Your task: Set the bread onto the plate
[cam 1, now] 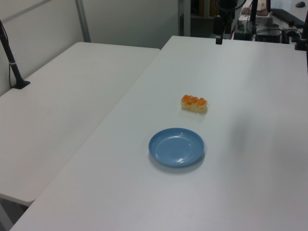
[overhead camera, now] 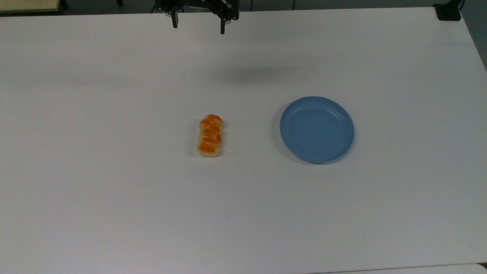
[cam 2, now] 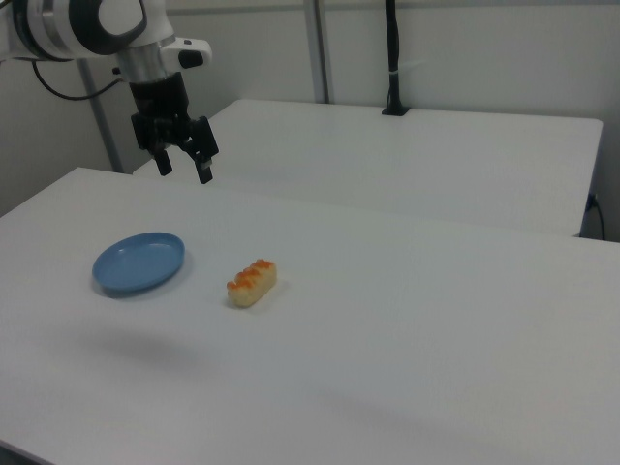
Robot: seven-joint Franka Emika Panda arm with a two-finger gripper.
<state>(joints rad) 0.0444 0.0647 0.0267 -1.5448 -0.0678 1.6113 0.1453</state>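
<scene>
one plate [overhead camera: 317, 129], one bread [overhead camera: 209, 136], one open-fingered gripper [overhead camera: 198, 23].

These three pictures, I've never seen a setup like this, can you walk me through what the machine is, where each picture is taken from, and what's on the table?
The machine is a robot arm, white with black joints, ending in a two-fingered pincer. In the right view it hangs in the air above the table, its fingers spread apart and holding nothing.

All three pictures show the same moment. The top view looks down on the table, with the pincer at the upper edge. The left view and the right view look across the table from opposite sides.

Two things lie on the white table: a small bread roll with a glossy orange top, and a light-blue plate. They sit apart, not touching, and the plate carries nothing. The aim is to move the bread onto the plate; that has not started yet.
</scene>
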